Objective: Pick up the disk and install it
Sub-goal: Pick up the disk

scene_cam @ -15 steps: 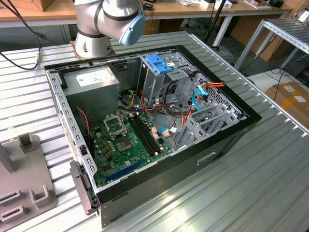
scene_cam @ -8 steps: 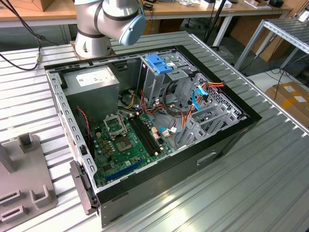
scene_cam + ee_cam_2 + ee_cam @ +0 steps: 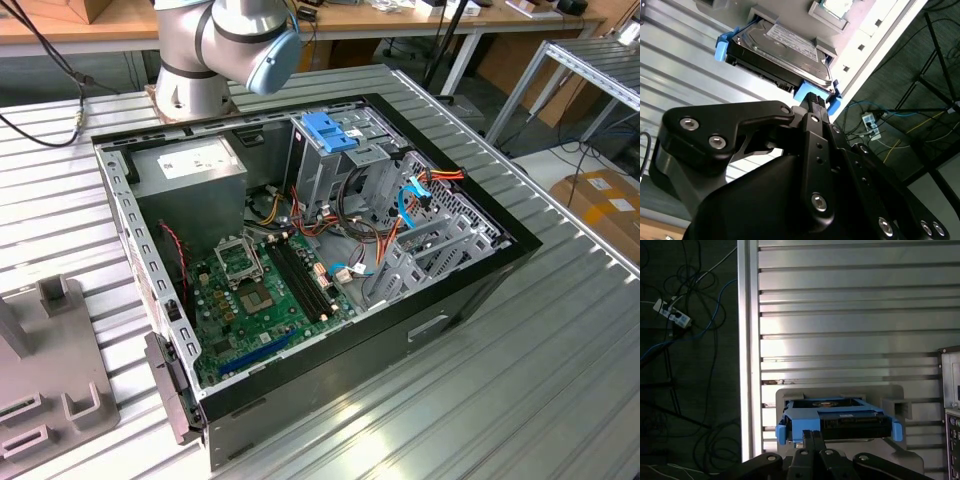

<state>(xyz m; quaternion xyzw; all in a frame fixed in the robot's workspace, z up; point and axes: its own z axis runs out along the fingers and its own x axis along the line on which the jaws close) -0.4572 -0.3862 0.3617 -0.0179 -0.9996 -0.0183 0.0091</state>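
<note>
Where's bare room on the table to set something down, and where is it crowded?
Bare slatted table lies between the computer case and the table's edge at the exterior view's right. Crowded: cables around the drive cage; grey fixture at the exterior view's left.

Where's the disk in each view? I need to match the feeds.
Second wrist view: the disk sits on the grey fixture, just beyond the gripper.
First wrist view: the disk on that fixture, straight ahead of the gripper.
Exterior view: the slatted table, the shared landmark; it carries the fixture in both wrist views.
</note>
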